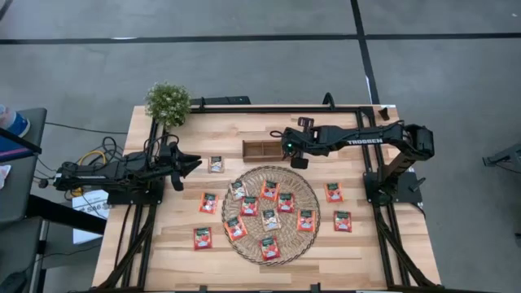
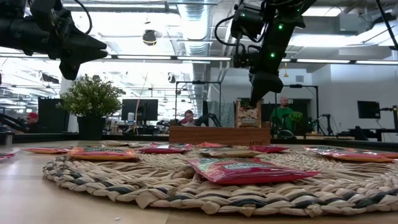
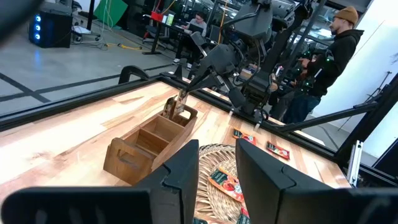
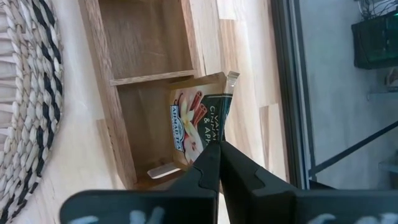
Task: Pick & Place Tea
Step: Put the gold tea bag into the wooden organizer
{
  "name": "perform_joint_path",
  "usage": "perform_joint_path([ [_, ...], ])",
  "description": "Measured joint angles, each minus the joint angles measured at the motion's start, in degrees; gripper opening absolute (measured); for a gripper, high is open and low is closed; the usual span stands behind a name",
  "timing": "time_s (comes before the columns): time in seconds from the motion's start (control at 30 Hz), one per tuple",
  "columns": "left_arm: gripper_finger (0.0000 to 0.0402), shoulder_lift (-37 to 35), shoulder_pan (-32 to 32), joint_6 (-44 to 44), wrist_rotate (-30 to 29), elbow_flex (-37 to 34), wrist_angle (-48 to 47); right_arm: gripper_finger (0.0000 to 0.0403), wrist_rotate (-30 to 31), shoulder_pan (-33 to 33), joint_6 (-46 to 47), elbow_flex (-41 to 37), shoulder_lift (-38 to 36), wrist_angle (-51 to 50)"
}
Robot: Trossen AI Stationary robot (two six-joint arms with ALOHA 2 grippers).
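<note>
- The right gripper [image 4: 219,149] is pinched on a pale beige tea sachet [image 4: 200,118], holding it upright over the end compartment of the wooden tray [image 1: 262,150].
- The left gripper [image 1: 194,165] hovers near the plant [image 1: 168,102], fingers slightly apart, holding nothing.
- Red-orange sachets [image 1: 249,206] lie scattered over the round woven mat [image 1: 305,191] and the light plank tabletop [image 1: 163,244].
- Beyond the table, a person in a dark hoodie [image 3: 329,56] stands among desks and monitors.

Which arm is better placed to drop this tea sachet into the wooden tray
Right. The right gripper is pinching a pale sachet directly over the wooden tray's end compartment. The left gripper holds nothing and hovers off to the tray's side.
</note>
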Motion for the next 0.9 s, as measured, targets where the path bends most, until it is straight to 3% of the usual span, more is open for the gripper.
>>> perform_joint_path([
  [0.67, 0.0097, 0.0, 0.02, 0.02, 0.0, 0.0, 0.0, 0.0, -0.15, -0.02, -0.02, 0.0, 0.0, 0.24],
  [0.9, 0.0097, 0.0, 0.02, -0.12, 0.0, 0.0, 0.02, 0.0, -3.64, -0.83, 0.0, 0.0, 0.0, 0.2],
])
